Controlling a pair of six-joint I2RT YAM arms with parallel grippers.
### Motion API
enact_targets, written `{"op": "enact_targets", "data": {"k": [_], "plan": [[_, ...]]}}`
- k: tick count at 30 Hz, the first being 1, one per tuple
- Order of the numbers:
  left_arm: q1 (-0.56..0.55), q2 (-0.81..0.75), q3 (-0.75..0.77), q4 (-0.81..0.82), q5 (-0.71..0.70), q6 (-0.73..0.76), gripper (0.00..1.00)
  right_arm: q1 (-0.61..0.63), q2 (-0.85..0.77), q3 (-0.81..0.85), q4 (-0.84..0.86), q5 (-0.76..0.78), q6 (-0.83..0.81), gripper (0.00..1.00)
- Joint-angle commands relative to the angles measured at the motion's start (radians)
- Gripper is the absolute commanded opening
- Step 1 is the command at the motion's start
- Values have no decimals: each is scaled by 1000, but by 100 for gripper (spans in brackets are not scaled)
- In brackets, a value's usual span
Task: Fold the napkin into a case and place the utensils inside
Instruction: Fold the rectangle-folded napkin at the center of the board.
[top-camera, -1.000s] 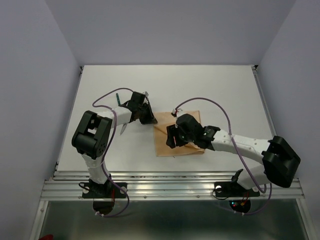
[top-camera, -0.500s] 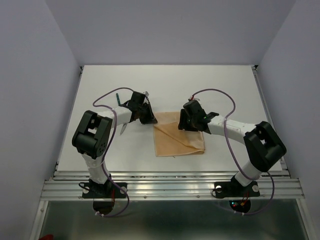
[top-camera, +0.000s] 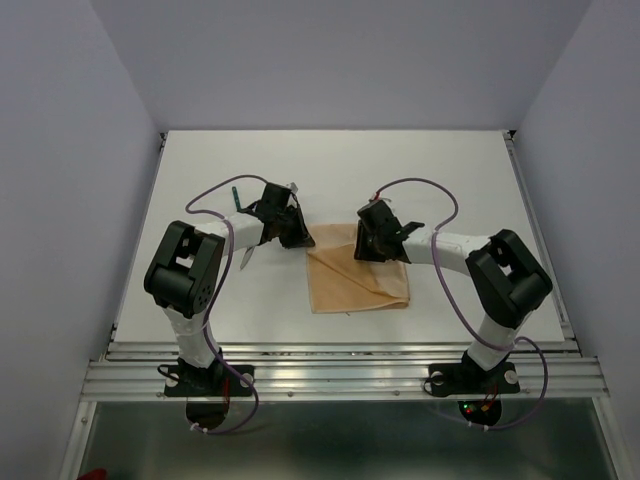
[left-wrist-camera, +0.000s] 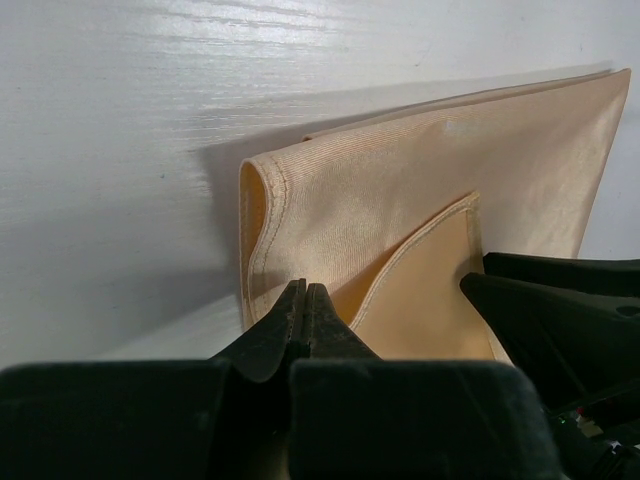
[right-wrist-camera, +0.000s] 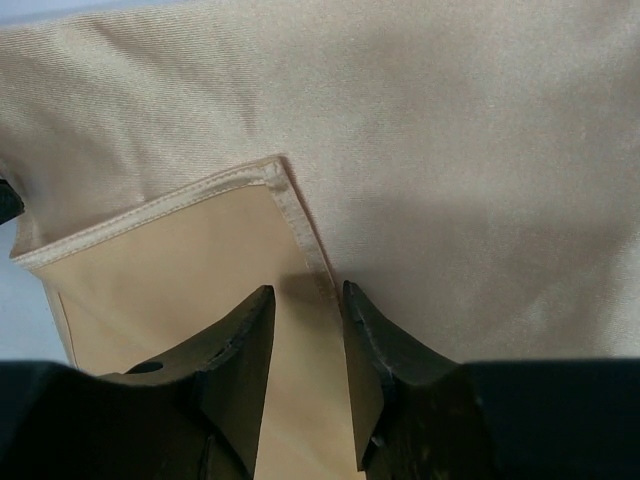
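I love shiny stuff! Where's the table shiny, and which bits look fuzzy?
Left wrist view: the table gleams white, the napkin throws a dark shadow leftward, and the left gripper looks fuzzy. Right wrist view: the weave is sharp, the right gripper softer.

The white-and-black left arm (top-camera: 240, 228) bends from lower left toward frame centre. The black left gripper (left-wrist-camera: 305, 298) has its jaws closed on the hem of the peach-tan satin napkin (left-wrist-camera: 400, 215). The white-and-black right arm (top-camera: 455, 247) reaches leftward. The black right gripper (right-wrist-camera: 305, 300) has its jaws narrowly parted.
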Motion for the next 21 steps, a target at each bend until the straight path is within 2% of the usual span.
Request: {"op": "enact_targets", "data": {"k": [1,4,5,9,13,21], "plan": [[-2,-19,13,9,12,18,0,2,12,29,41,-21,-9,36],[0,-22,7,12,10,13,0,2,-10,24,54,-41,-25,22],[0,-25,4,15,10,12,0,2,-17,17,65,-56,-29,14],[0,-28,-13,29,10,2,0,2,-56,4,96,-107,-58,1],[0,-22,-10,31,13,1,0,2,-112,-25,142,-190,-91,1],[0,-14,-4,34,15,-2,0,32,-188,-85,148,-251,-121,1]]}}
